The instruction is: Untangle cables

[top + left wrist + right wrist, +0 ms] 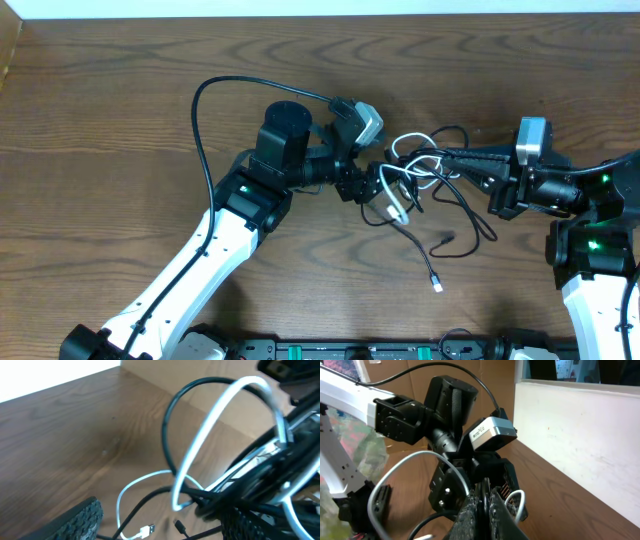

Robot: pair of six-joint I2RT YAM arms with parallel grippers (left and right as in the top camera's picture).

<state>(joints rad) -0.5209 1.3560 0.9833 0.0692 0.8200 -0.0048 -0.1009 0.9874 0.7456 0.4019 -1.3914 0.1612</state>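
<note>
The camera's label print looks too blurred to read.

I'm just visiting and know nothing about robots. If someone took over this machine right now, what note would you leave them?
Left pincer: open, jaws either side of the cords, not closed on them.
Right pincer: shut, tip in the bundle; whether it pinches a cord is unclear.
Where: the cords, black and white, are looped together between the two pincers above the table; one black end trails toward the robot's side.
Done: nothing pulled free yet.
Left: separate every cord.
</note>
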